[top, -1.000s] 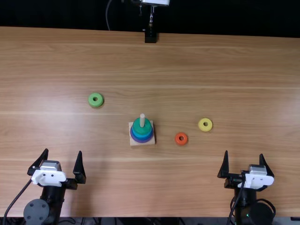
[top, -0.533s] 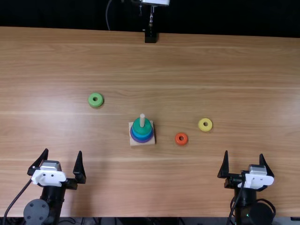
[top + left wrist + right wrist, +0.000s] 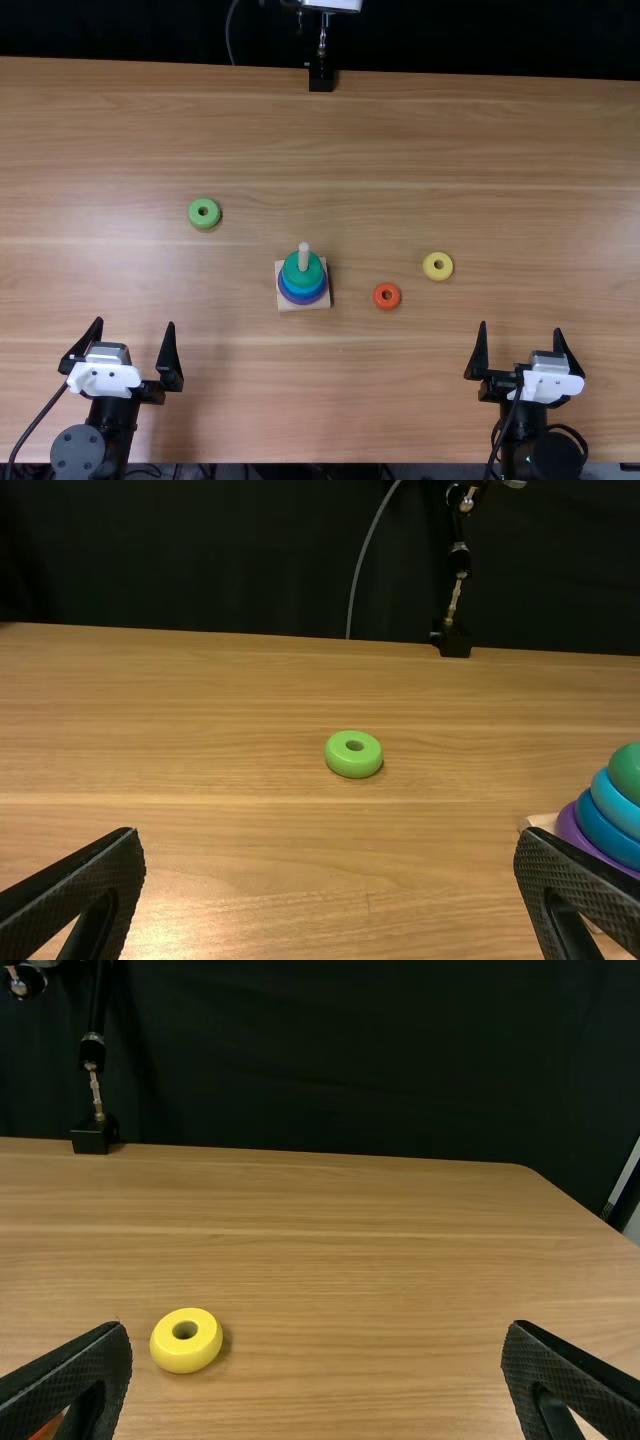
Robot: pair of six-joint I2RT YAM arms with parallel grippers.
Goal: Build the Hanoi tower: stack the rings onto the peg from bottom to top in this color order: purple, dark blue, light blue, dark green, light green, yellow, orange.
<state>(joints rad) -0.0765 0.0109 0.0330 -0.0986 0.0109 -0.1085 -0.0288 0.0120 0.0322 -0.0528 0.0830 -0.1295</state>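
My left gripper [image 3: 135,345] stands open at the near left of the table, and my right gripper [image 3: 522,345] is open at the near right. The peg [image 3: 303,256] rises from its square wooden base [image 3: 287,306], with purple, dark blue, light blue and dark green [image 3: 295,275] rings around it. Flat on the table lie the light green ring [image 3: 204,213], left of the base, and the orange ring [image 3: 387,296] and yellow ring [image 3: 438,266], right of it. Beyond the left gripper [image 3: 330,850] is the light green ring [image 3: 354,754]; beyond the right gripper [image 3: 316,1335], the yellow ring [image 3: 186,1340].
A black stand [image 3: 321,78] is at the table's far edge, with a cable hanging beside it. Bare wood of the table [image 3: 300,380] lies between the two arms, nearer than the peg base.
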